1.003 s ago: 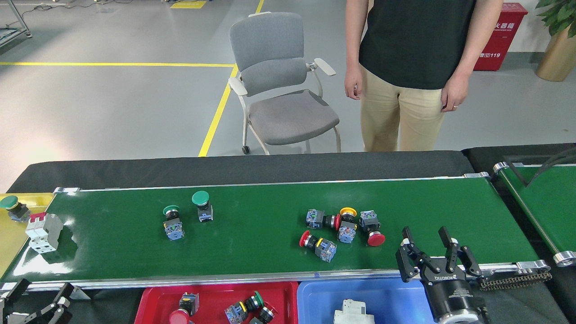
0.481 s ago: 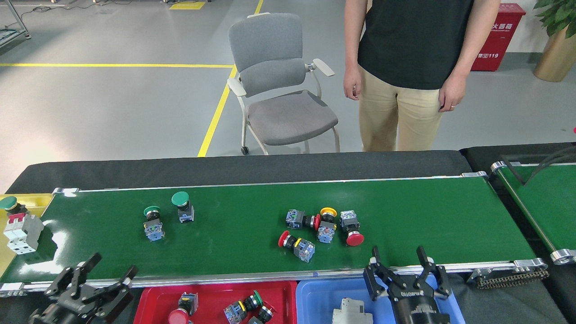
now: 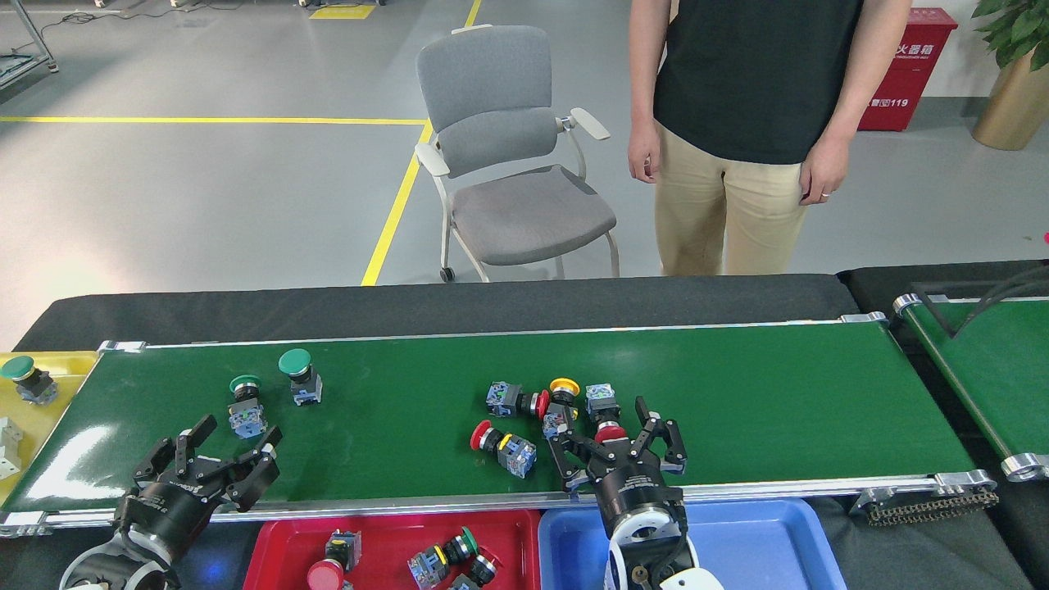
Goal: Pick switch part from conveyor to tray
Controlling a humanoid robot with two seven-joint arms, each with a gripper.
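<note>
A red-capped switch part (image 3: 607, 429) lies on the green conveyor (image 3: 762, 393), right between the two spread fingers of the right gripper (image 3: 616, 447). That claw is wide open and holds nothing. The part has a round red button at its near end and a small blue and grey block at its far end. It sits at the right of a little bunch of switches. Far to the left, the left gripper (image 3: 215, 453) hangs over the near rail, fingers spread and empty. A red tray (image 3: 279, 541) sits below.
</note>
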